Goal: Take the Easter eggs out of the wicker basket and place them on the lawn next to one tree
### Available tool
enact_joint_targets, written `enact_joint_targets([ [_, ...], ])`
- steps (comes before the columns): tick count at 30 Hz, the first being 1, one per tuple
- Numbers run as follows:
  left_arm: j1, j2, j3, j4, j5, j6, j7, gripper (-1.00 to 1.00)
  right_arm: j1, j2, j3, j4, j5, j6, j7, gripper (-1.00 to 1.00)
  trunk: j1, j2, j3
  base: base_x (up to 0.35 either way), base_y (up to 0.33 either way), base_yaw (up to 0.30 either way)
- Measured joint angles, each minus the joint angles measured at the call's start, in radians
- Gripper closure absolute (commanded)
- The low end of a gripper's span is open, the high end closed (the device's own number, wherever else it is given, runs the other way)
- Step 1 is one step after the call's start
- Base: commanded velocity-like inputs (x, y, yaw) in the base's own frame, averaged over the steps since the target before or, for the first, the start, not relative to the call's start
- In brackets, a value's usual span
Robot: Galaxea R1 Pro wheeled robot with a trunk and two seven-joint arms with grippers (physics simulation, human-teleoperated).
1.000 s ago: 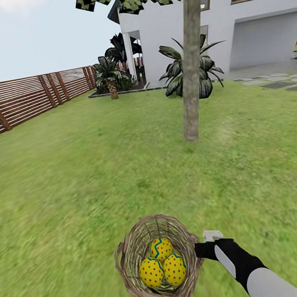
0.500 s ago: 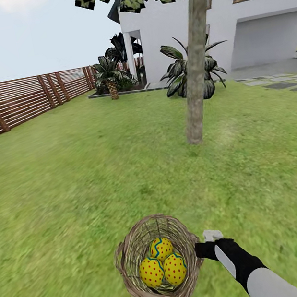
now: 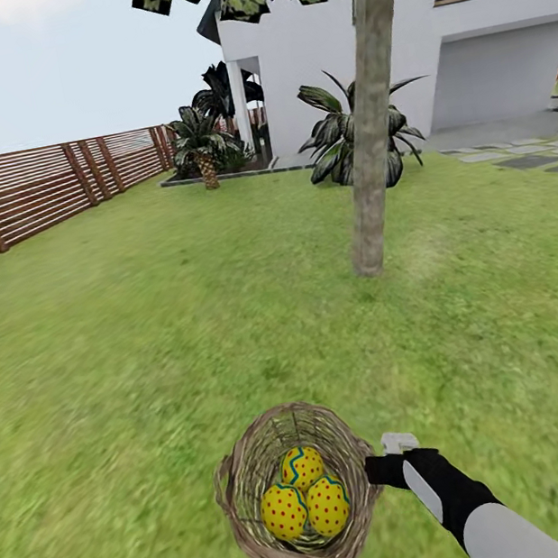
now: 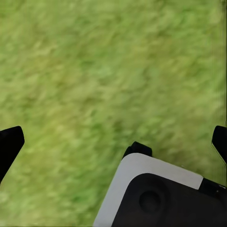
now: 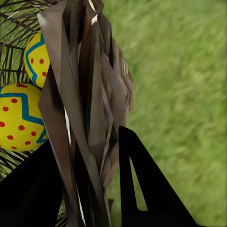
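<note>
Right gripper [image 3: 379, 472] stays clamped on the wicker basket [image 3: 298, 491] rim, three Easter eggs [image 3: 304, 497] inside, as the tree [image 3: 367, 131] draws slightly closer, so carrying continues; left gripper [image 4: 113, 139] spread open over lawn [image 3: 143, 339].

Lawn [image 3: 125, 343] carries tree [image 3: 368, 162] trunk; wicker basket [image 3: 264, 556] over grass, contact unclear

A slatted wooden fence [image 3: 26, 191], white house [image 3: 455, 28], and broad-leaved plant [image 3: 338, 145].

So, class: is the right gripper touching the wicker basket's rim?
Touching. In the right wrist view, the wicker basket's rim wall sits pinched between the two dark fingers of the right gripper, with no gap showing.
</note>
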Motion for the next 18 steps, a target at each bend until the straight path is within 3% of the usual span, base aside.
enact_joint_targets([
  [18, 0.0, 0.0, 0.0, 0.0, 0.0, 0.0, 0.0, -1.0, 0.0, 0.001, 0.0, 0.001, 0.002, 0.0, 0.0, 1.0, 0.0, 0.0, 0.0, 0.327, 0.047, -0.024],
])
